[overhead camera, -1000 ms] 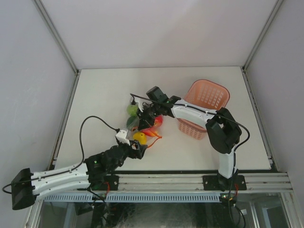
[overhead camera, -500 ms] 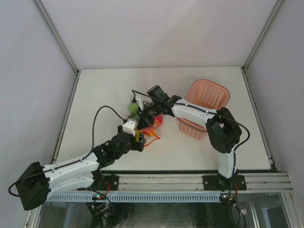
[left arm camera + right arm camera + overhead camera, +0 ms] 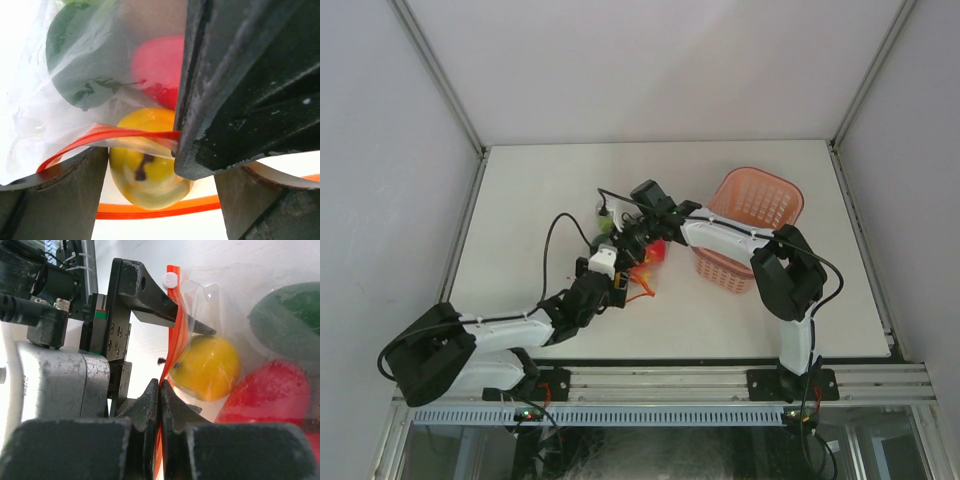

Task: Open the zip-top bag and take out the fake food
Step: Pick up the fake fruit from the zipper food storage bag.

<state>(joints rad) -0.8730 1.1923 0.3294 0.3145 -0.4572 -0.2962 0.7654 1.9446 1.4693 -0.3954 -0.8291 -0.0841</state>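
Observation:
The zip-top bag (image 3: 642, 262) lies at mid-table, clear with an orange-red zip strip (image 3: 150, 209). My right gripper (image 3: 160, 390) is shut on one side of that strip. Through the plastic I see fake food: a yellow fruit (image 3: 147, 170), a red piece (image 3: 157, 65) and a dark green piece (image 3: 75, 55). My left gripper (image 3: 157, 175) is open at the bag's mouth, its fingers on either side of the yellow fruit, which lies between the two zip strips. In the top view the left gripper (image 3: 615, 285) meets the right gripper (image 3: 635, 243) over the bag.
A pink basket (image 3: 752, 222) stands right of the bag, beside the right arm's forearm. A light green piece (image 3: 604, 226) shows at the bag's far left end. A white slider tab (image 3: 171, 279) sits on the strip's top end.
The left arm has moved down and a little farther into the bag, and its open gripper now covers the yellow fruit in the top view. The right gripper has kept its hold.

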